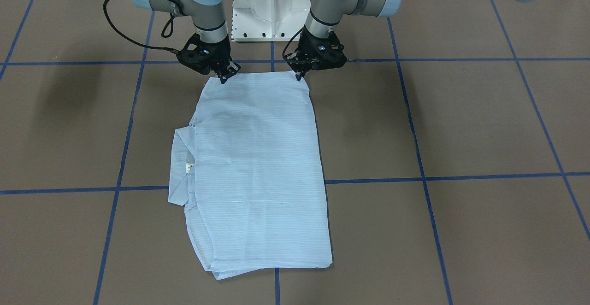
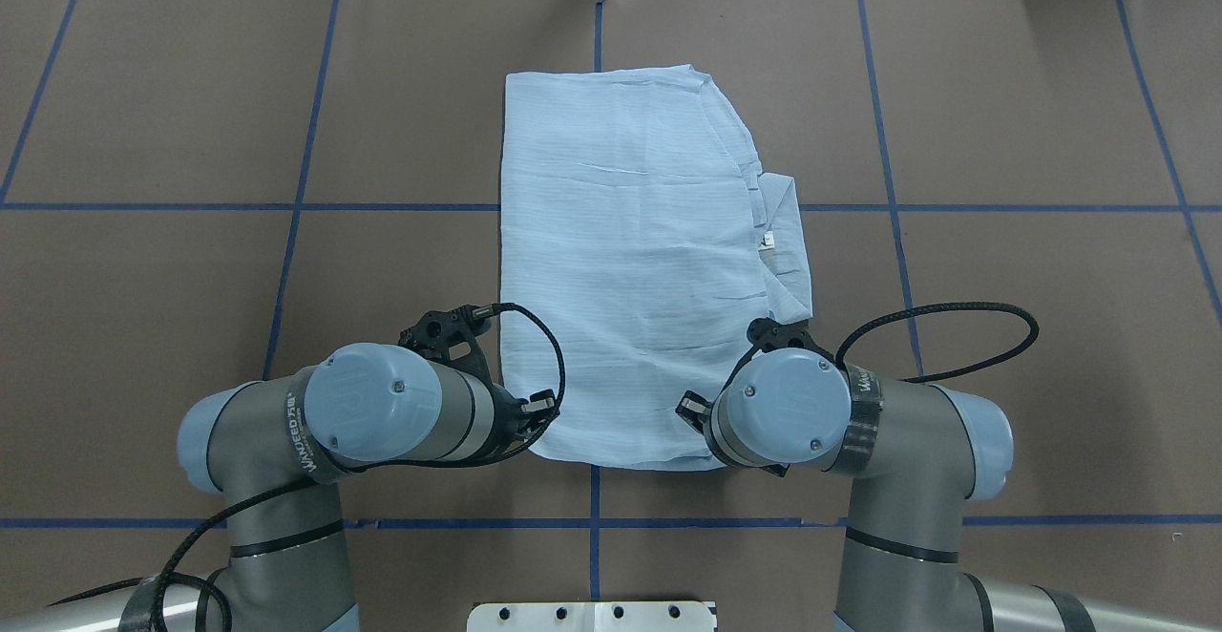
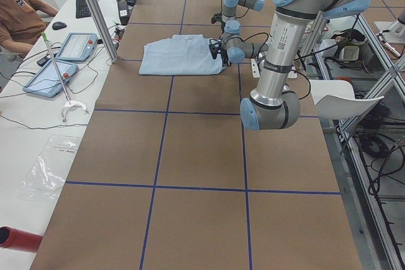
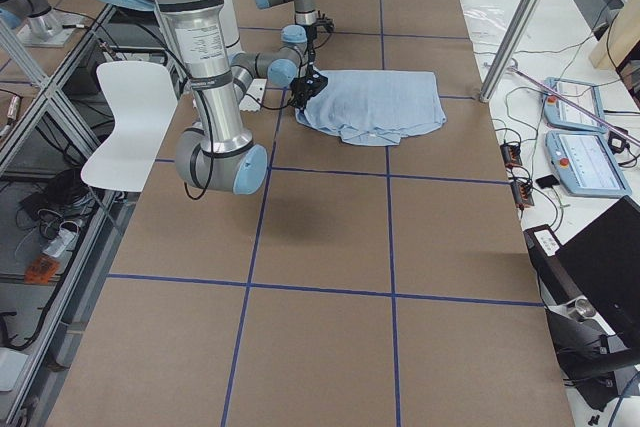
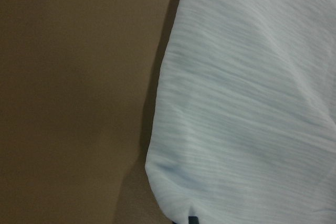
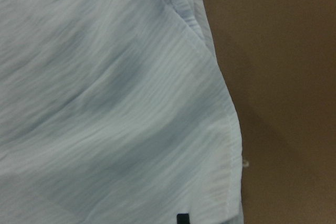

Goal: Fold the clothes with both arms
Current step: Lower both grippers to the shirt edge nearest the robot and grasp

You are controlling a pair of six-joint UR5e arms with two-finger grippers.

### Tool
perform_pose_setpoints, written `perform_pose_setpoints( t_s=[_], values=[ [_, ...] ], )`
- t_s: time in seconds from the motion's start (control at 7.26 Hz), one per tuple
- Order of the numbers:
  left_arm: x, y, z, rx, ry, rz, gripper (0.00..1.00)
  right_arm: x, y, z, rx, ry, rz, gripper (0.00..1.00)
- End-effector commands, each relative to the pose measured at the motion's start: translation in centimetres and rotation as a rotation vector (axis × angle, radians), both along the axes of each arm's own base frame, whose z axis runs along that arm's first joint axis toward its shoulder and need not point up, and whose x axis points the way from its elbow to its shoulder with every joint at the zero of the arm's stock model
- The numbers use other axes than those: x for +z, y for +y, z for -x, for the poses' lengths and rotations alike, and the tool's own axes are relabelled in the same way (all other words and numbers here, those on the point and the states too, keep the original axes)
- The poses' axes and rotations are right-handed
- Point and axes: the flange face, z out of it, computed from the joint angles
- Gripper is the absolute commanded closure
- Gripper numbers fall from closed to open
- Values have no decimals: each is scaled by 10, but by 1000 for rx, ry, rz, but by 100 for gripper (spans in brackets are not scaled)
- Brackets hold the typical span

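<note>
On the brown table (image 1: 461,120), folded shirt (image 1: 258,167) flat — left pincer (image 1: 299,75), right pincer (image 1: 224,77), each clamping a corner.

The pale-blue, finely striped shirt (image 1: 258,167) lies flat, folded into a long rectangle running away from the robot, with its collar (image 1: 179,157) poking out along the robot's right side. The left arm (image 2: 382,412) and right arm (image 2: 811,412) bend down over its near edge. The left gripper (image 1: 300,76) and right gripper (image 1: 225,78) each pinch a near corner.
</note>
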Motion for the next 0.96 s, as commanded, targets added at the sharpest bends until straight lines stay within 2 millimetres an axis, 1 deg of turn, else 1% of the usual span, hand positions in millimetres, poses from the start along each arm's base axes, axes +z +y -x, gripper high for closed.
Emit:
perform_pose_setpoints(
  t_s=[0.0,0.14,0.28,0.41,0.55,0.69,0.83],
  values=[
    [-5,-1,3,-1,11,-2,100,-27,-2,-25,9,-68,-4,100],
    [-16,2,10,2,31,-4,100,-33,0,-30,5,-83,-9,100],
    [-28,10,25,30,60,10,100,-35,3,-36,-5,-95,-3,100],
    [-43,21,43,55,67,26,100,-45,7,-45,-16,-123,0,100],
    [-54,33,56,82,47,44,100,-49,17,-60,-53,-152,25,100],
    [-63,43,70,122,29,76,100,-54,34,-75,-120,-187,67,100],
    [-71,69,75,159,16,112,100,-60,53,-78,-195,-213,110,100]
  ],
)
